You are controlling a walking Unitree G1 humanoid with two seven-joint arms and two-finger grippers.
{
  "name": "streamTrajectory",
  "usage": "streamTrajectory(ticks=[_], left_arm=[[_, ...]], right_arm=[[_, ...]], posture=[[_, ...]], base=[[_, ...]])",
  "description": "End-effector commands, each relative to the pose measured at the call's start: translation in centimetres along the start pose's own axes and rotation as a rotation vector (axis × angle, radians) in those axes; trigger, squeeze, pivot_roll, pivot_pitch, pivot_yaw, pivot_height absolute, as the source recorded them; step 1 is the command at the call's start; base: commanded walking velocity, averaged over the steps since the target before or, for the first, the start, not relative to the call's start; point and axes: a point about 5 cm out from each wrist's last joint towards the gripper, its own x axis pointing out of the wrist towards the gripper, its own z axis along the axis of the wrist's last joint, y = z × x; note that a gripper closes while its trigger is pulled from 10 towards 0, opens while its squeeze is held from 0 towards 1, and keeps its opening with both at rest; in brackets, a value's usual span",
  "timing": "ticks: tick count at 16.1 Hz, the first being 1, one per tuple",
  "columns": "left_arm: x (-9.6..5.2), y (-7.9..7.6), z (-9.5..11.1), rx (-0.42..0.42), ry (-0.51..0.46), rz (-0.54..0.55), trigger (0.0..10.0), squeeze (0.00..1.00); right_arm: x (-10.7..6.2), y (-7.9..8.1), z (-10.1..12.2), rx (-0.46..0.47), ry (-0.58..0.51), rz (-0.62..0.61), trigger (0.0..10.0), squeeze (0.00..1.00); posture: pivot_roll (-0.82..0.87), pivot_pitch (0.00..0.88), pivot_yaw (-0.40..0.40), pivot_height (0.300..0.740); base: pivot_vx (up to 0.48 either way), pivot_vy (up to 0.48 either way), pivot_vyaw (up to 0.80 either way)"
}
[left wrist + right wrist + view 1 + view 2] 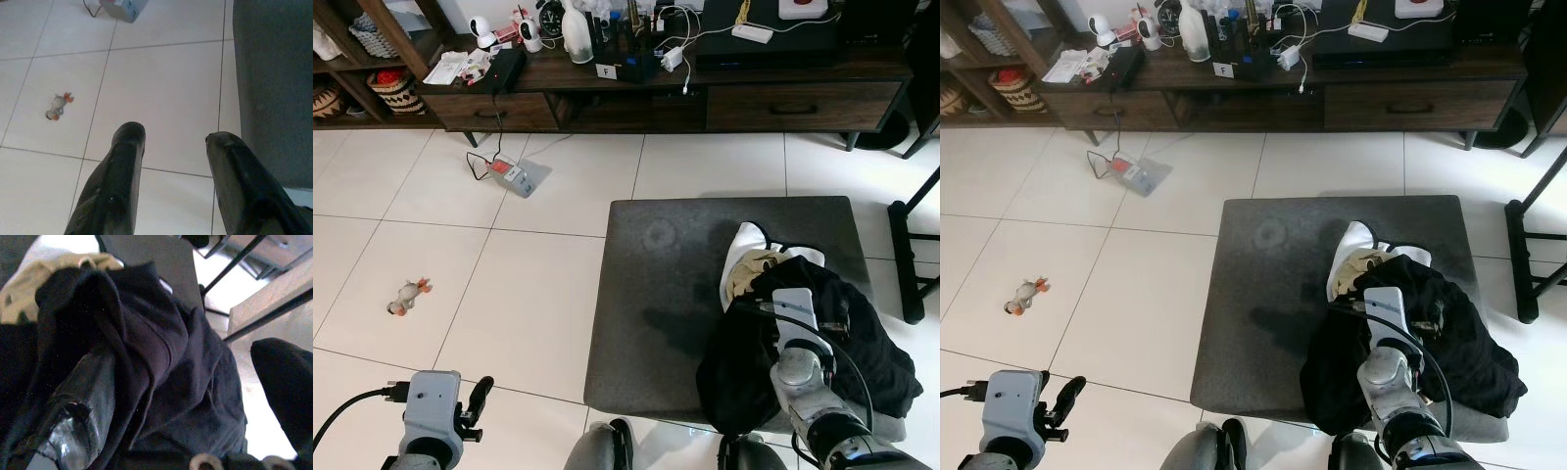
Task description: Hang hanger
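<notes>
Presently catalogued, with the dark grey ottoman (685,284) as landmark: a heap of black clothing (862,362) is lying on its near right corner, with a cream and white garment (749,262) showing at the heap's far edge. The right pincer (195,382) is hovering over the black heap, its fingers spread wide, one finger (78,406) lying against the cloth, gripping nothing. The left pincer (173,166) is hanging open over the tiled floor (509,274) left of the ottoman, idle. A small toy (408,296) is lying on the floor well left of the ottoman; a power strip (514,176) is sitting beyond its far left corner, before the dark wood cabinet (705,98). No hanger can be made out; it is possibly sitting buried in the heap. Risk: closing on loose folds alone would be lifting cloth without a hanger, or dragging the heap off the ottoman's edge.
</notes>
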Motion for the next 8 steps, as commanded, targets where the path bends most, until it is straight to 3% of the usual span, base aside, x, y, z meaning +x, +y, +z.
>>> streamTrajectory(ticks=[1, 6, 8], left_arm=[[-0.8, 0.9, -0.7, 0.014, 0.041, 0.026, 10.0, 0.0], [-1.6, 0.7, -0.8, 0.014, 0.052, 0.022, 10.0, 0.0], [-2.2, 0.7, -1.0, 0.014, 0.064, 0.023, 10.0, 0.0]], right_arm=[[-0.5, 0.6, -0.6, -0.009, 0.013, 0.029, 10.0, 0.0], [-0.6, 1.3, -1.2, -0.081, 0.055, 0.145, 10.0, 0.0], [0.2, 0.7, 0.2, -0.096, -0.002, 0.113, 10.0, 0.0]], posture=[[0.27, 0.402, 0.188, 0.676], [0.29, 0.425, 0.194, 0.676], [0.3, 0.441, 0.198, 0.676]], base=[[0.0, 0.0, 0.0], [0.0, 0.0, 0.0], [0.0, 0.0, 0.0]])
